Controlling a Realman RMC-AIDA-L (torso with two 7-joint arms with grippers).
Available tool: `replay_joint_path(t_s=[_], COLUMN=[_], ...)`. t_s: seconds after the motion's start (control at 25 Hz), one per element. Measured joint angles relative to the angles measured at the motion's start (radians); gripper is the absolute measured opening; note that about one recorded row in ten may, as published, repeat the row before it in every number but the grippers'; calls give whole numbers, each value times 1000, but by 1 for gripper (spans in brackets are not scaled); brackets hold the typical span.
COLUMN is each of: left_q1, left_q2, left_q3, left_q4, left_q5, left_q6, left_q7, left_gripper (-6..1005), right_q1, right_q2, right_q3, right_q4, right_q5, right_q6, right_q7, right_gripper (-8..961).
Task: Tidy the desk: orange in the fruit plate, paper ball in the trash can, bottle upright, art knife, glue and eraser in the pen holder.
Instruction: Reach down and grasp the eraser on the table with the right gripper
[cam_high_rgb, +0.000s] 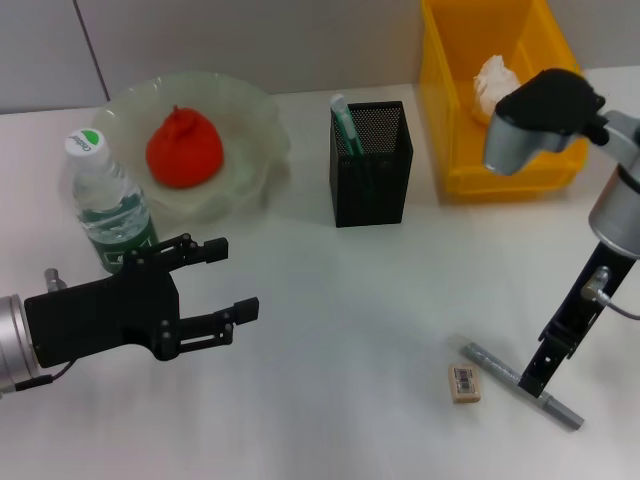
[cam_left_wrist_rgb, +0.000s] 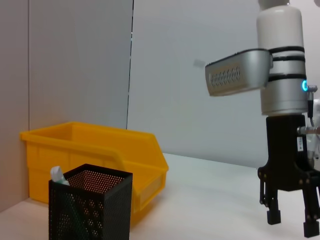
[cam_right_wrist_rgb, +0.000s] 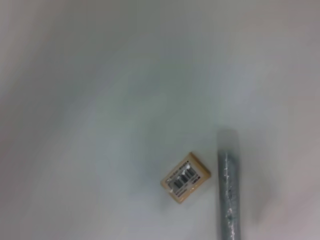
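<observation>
Head view | right gripper (cam_high_rgb: 536, 380) over knife (cam_high_rgb: 521, 385), fingers spread, holding nothing | eraser (cam_high_rgb: 464, 383) on desk just beside knife | advice: centre fingers across knife shaft, avoid nudging eraser, close squarely, carry to holder (cam_high_rgb: 371, 165) | left gripper (cam_high_rgb: 218, 283) open, empty, idle near upright bottle (cam_high_rgb: 108, 203)

You have a matt white worktop (cam_high_rgb: 330, 330), a black metal-mesh holder (cam_high_rgb: 371, 165), a glossy yellow plastic bin (cam_high_rgb: 500, 160), and a translucent green plate (cam_high_rgb: 250, 190). The orange (cam_high_rgb: 184, 150) looks matt plastic, the paper ball (cam_high_rgb: 493, 84) crumpled, the knife (cam_high_rgb: 490, 362) grey metal.
</observation>
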Motion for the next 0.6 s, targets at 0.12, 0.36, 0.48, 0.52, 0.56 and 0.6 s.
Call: replay_joint_path(t_s=[0.12,0.36,0.48,0.52,0.56,0.6], left_q1=[-1,-2,-3,-3,-3,-3], left_q2=[0,0,1,1,1,1], left_q3=[-1,-1,-3,-5,-6,-7], left_q4=[0,1,2,2,2,2], left_q5=[0,0,0,0,0,0], left_q6=[0,-1,-1,-1,-1,-1], left_q7=[0,-1,-3,-3,-3,-3], left_gripper=[802,802,802,802,802,802], right_q1=[-1,-3,-8,-8,-10,-12], right_q2=[2,5,6,6,6,7], right_q3=[-16,-39,-71,-71,-82,-99], right_q4=[7,22,24,24,24,26], right_q5=[1,7,36,36,39,40], right_q6=[21,60,74,74,80,87], right_q7=[2,3,-1,-1,-1,-1], right_gripper=[753,754,754,753,751,750])
